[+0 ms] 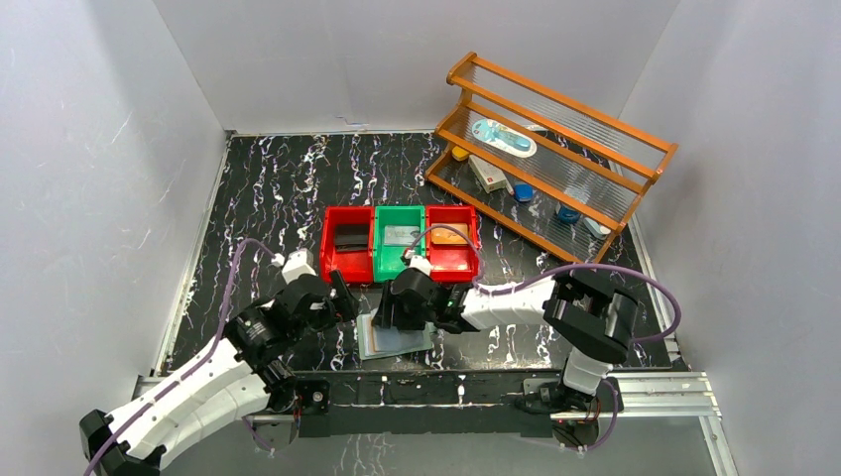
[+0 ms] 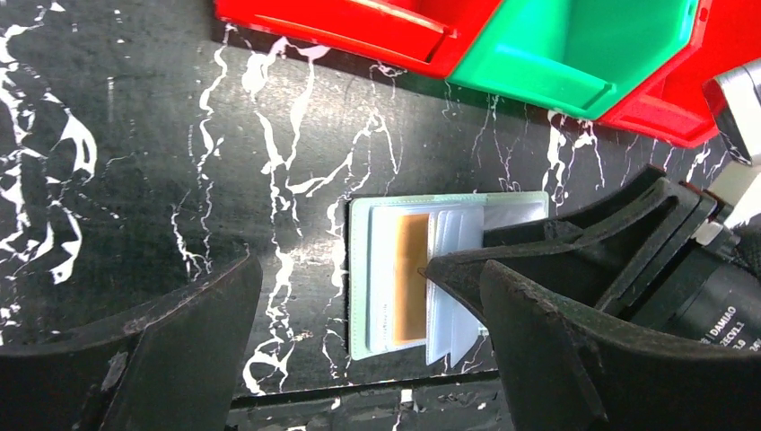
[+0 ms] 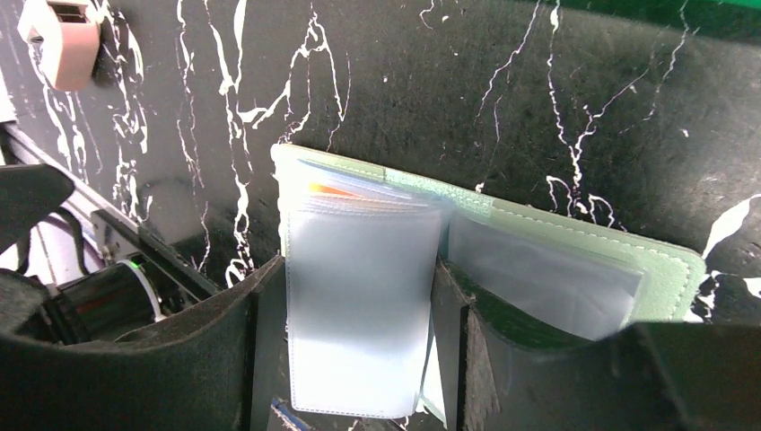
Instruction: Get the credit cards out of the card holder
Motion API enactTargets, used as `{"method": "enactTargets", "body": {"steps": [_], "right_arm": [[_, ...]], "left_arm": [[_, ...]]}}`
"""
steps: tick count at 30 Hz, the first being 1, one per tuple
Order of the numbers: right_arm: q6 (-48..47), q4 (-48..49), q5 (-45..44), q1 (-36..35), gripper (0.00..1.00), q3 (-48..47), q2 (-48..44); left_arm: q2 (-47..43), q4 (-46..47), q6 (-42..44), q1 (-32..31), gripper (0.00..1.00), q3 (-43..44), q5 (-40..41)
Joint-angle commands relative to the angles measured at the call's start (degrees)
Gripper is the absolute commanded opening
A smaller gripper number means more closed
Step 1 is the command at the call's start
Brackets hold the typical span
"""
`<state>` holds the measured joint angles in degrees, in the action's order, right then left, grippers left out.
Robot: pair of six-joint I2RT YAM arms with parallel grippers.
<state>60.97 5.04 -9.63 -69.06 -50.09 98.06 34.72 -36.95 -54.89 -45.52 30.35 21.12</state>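
On the black marbled table's (image 1: pixel 258 198) near edge, the sage-green folding card holder (image 3: pixel 556 229) lies open, tan-gold credit card (image 2: pixel 413 278) sleeved. Left gripper (image 2: pixel 370 269) spread, empty. Right gripper's (image 3: pixel 359 269) jaws flank the clear sleeves (image 3: pixel 359 332); pinch unclear. Risk: gripping sleeve only drags the unpinned holder.

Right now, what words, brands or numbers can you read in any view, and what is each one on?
"DAMIAO": white print on the black motor housing at the right arm's wrist.
The line printed under it: cut off and blurred, not readable.
The packets on the wooden rack: print too small to read.
The tan-gold card in the card holder: no text shows.
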Motion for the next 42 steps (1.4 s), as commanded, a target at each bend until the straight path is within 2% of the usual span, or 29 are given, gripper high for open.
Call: {"method": "enactTargets", "body": {"steps": [1, 11, 17, 21, 27, 35, 40, 42], "right_arm": [[1.3, 0.2, 4.4, 0.7, 0.47, 4.8, 4.6], [1.6, -3.0, 3.8, 0.7, 0.49, 3.3, 6.2], [3.6, 4.3, 6.9, 2.1, 0.49, 7.8, 4.4], [5.7, 10.6, 10.0, 3.7, 0.5, 11.7, 4.0], [6.9, 12.2, 10.9, 4.3, 0.5, 13.3, 4.3], [7.6, 13.1, 11.4, 4.7, 0.5, 14.1, 4.2], [7.7, 13.2, 11.3, 4.8, 0.5, 14.3, 4.1], [7.7, 13.2, 11.3, 4.9, 0.5, 14.4, 4.0]], "left_arm": [[2.1, 3.6, 3.3, 0.1, 0.91, -0.6, -4.0], [4.3, 5.9, 4.4, 0.1, 0.91, -1.2, -6.7], [4.3, 8.7, 6.0, 0.1, 0.87, -2.4, -11.1], [4.5, 13.8, 7.1, 0.1, 0.78, -4.3, -16.9], [6.7, 22.2, 7.0, 0.1, 0.6, -7.8, -25.6], [6.6, 29.5, 4.9, 0.1, 0.5, -12.5, -32.9], [7.4, 27.5, 4.4, 0.1, 0.5, -12.3, -32.6], [7.6, 23.0, 3.9, 0.1, 0.56, -11.2, -29.1]]}}
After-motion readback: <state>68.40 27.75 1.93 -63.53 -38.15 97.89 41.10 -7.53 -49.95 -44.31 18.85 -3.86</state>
